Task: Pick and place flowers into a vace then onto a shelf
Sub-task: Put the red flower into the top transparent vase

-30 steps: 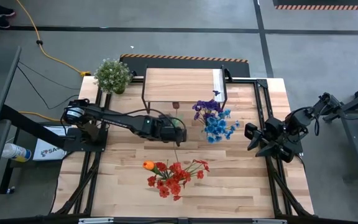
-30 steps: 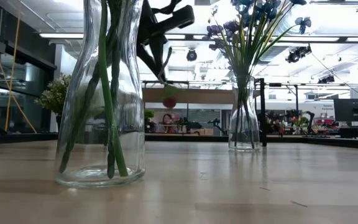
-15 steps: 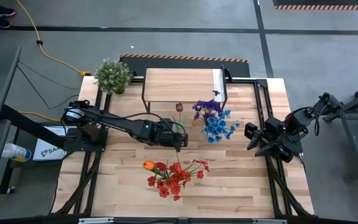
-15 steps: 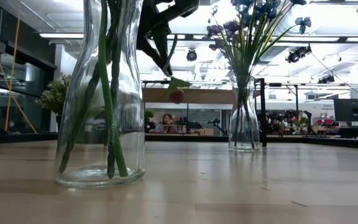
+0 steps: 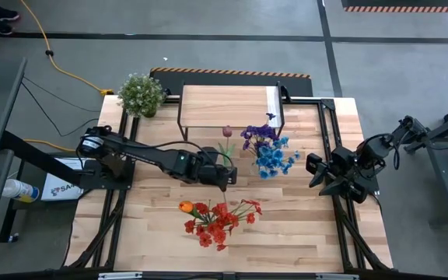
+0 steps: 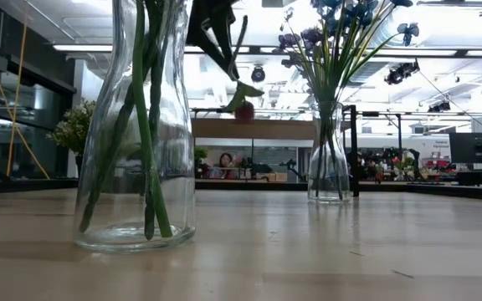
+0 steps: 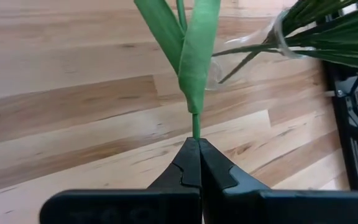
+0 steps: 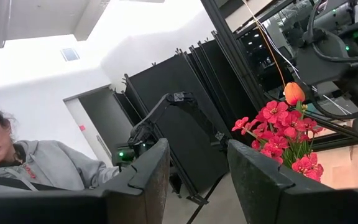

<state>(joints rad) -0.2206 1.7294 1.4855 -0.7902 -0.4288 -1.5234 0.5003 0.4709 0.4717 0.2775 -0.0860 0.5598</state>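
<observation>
From above, we see the left pincer (image 5: 222,173) out over the worktop (image 5: 162,225), just beside the blue bouquet (image 5: 271,155), pinching a maroon flower (image 5: 226,133) by its stem so the bloom points toward the shelf (image 5: 224,107). We judge that grip is meant to let the flower be steered into a vase. A second ago the bloom lay farther left and the pincer sat farther from the blue bouquet. The right pincer (image 5: 316,173) waits at the worktop's edge, beyond the blue bouquet.

At worktop level, the flower (image 6: 243,109) hangs between two glass vases (image 6: 138,125), higher than before.

The left wrist shows fingers (image 7: 185,168) pressed together on the stem (image 7: 196,124).

The right wrist shows its fingers (image 8: 148,168) spread, gripping nothing, red bouquet (image 8: 281,134) beyond.
</observation>
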